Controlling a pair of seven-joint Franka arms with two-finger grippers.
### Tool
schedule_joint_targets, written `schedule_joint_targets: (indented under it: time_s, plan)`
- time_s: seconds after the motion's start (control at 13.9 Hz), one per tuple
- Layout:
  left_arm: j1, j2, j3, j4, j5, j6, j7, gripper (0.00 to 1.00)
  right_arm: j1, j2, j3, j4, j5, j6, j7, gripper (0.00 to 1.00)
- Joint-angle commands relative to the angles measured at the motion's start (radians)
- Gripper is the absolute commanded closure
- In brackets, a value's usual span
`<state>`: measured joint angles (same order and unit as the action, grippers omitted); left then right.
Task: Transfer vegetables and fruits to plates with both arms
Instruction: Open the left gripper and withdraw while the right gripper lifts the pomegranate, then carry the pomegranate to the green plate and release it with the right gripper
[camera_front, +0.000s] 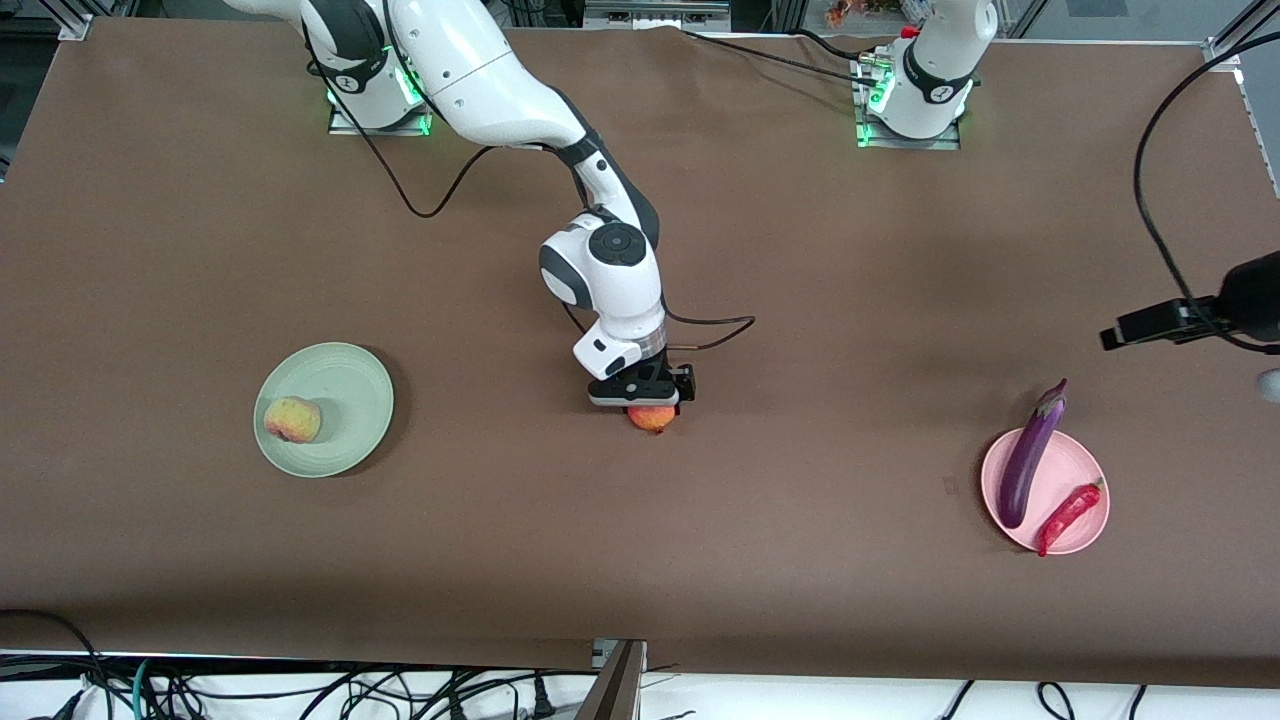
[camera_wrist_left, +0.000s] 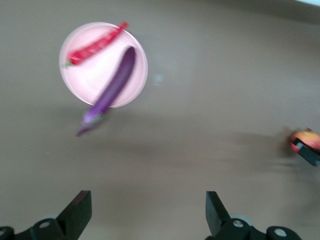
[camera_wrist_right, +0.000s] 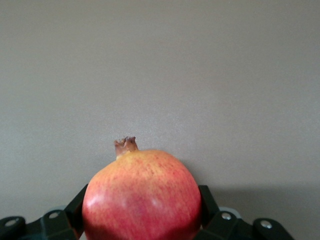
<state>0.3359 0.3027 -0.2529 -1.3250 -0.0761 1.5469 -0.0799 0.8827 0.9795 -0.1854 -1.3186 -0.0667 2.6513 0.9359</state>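
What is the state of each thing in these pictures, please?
peach: on green plate
red-orange fruit: on table, between right gripper fingers
eggplant: across pink plate, stem end over rim
chili pepper: on pink plate
left gripper: open, empty

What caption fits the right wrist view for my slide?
Right gripper fingers flank the pomegranate on the bare brown table.
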Motion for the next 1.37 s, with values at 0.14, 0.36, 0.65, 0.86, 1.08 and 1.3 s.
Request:
schedule_joint_targets:
  time_s: [0.14,0.36,0.65,0.86,1.08,1.3]
  plan:
    - [0.028,-0.014,-0.014,0.052,0.024,-0.016,-0.029,0.0,-0.001,-0.025,-0.026,0.025,-0.016,-0.013,0.001,0.46]
    - [0.019,-0.029,-0.031,0.06,0.044,-0.065,-0.032,0.0,-0.017,-0.09,-0.026,0.019,-0.01,-0.15,-0.047,0.46]
    - [0.011,-0.143,-0.026,-0.069,0.085,-0.079,0.0,0.0,-0.1,-0.208,-0.022,-0.036,0.043,-0.324,-0.291,0.46]
    - [0.006,-0.178,-0.02,-0.129,0.087,-0.009,0.0,0.0,-0.2,-0.289,-0.025,-0.08,0.152,-0.465,-0.585,0.46]
    - [-0.182,-0.347,0.16,-0.375,0.078,0.139,0.0,0.0,-0.304,-0.356,-0.026,-0.189,0.157,-0.502,-0.819,0.46]
    - [-0.296,-0.341,0.288,-0.376,0.061,0.133,0.048,0.0,-0.404,-0.381,-0.026,-0.273,0.157,-0.493,-1.003,0.46]
